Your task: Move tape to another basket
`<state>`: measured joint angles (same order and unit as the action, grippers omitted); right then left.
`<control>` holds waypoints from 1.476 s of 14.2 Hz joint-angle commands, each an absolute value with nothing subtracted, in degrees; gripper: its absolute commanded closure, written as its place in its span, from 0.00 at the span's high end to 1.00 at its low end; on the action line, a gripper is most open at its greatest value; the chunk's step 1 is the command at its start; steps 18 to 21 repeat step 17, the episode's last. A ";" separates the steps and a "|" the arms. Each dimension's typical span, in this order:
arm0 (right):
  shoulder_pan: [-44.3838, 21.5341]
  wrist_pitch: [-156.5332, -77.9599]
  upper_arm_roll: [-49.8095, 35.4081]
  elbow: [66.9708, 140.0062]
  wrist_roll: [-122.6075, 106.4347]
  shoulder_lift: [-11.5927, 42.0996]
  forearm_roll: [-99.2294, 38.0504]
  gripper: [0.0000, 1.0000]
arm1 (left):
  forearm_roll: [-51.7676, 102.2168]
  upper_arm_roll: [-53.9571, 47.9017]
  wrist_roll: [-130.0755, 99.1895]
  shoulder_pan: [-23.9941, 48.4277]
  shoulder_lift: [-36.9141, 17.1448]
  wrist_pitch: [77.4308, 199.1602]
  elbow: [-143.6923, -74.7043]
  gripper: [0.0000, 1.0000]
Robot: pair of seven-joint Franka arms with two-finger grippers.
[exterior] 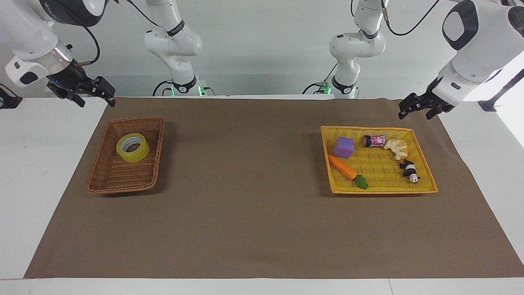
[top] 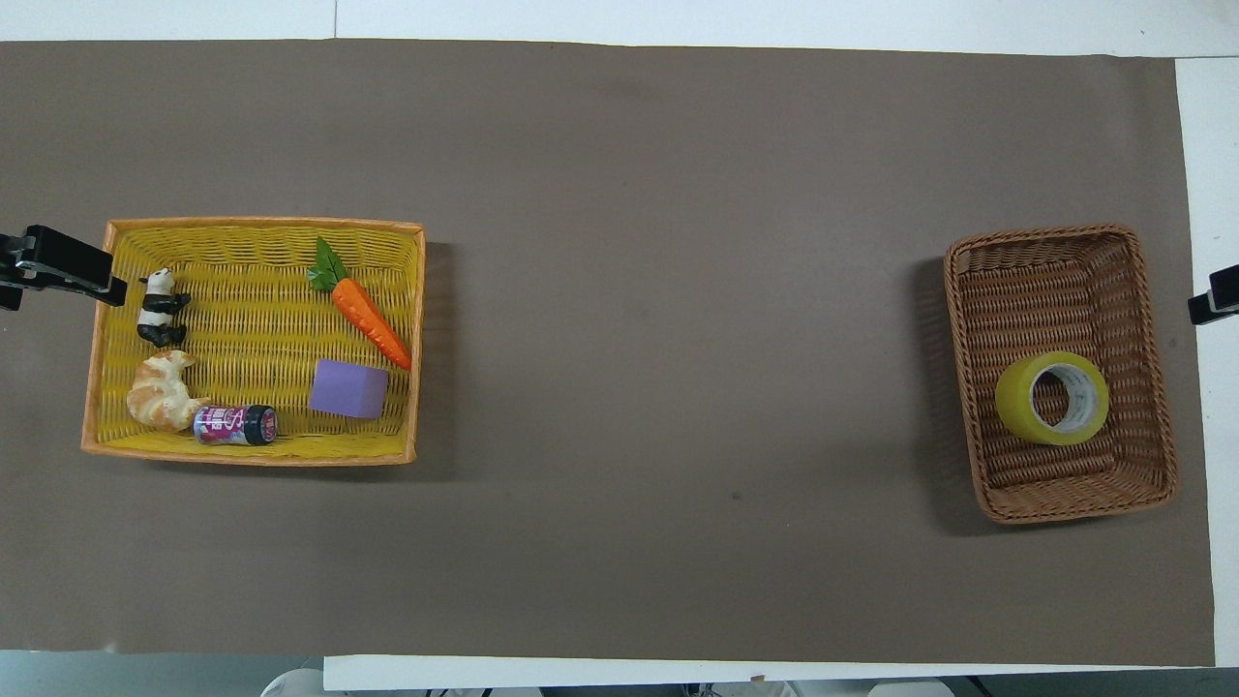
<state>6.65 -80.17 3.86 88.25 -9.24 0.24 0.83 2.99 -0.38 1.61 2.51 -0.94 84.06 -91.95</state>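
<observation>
While the tape [exterior: 132, 148] lies flat inside the brown wicker basket [exterior: 105, 184], in the half of it nearer to the robots, neither of my grippers touches it. The roll is translucent yellow with a white core; dark printing rings the core, but I cannot read it.

My right gripper [exterior: 98, 93] hangs in the air over the corner of the brown mat [exterior: 254, 229], clear of the wicker basket and higher than its rim. Its fingers [exterior: 107, 91] stand apart and grasp nothing. Only a dark tip of it shows at the edge of the overhead view.

My left gripper [exterior: 414, 107] hangs over the mat near the corner of the yellow basket [exterior: 382, 189] at the left arm's end of the counter [exterior: 28, 172], which lies well apart from the wicker basket. Its fingers are open; I see nothing in them.

Contents of the yellow basket, recorded for completeness: a purple block [exterior: 343, 147], a toy carrot [exterior: 347, 171], a small can [exterior: 374, 141] lying on its side, a croissant [exterior: 396, 148] and a panda figure [exterior: 409, 171]. The can carries a pink and white label with lettering on it, not legible.
</observation>
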 commanded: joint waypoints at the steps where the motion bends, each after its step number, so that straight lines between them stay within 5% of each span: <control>1: 2.30 -78.31 1.93 83.94 -7.65 2.64 5.01 1.00 | 1.85 -0.44 1.32 2.37 -0.70 83.85 -92.02 1.00; 5: -2.02 -78.31 8.86 84.20 -7.38 1.59 3.17 1.00 | 1.85 -0.44 1.32 2.37 -0.70 83.76 -92.02 1.00; 21: -2.02 -77.17 10.46 85.17 -7.38 0.26 1.24 1.00 | 1.85 -0.44 1.41 2.37 -0.70 83.76 -92.02 1.00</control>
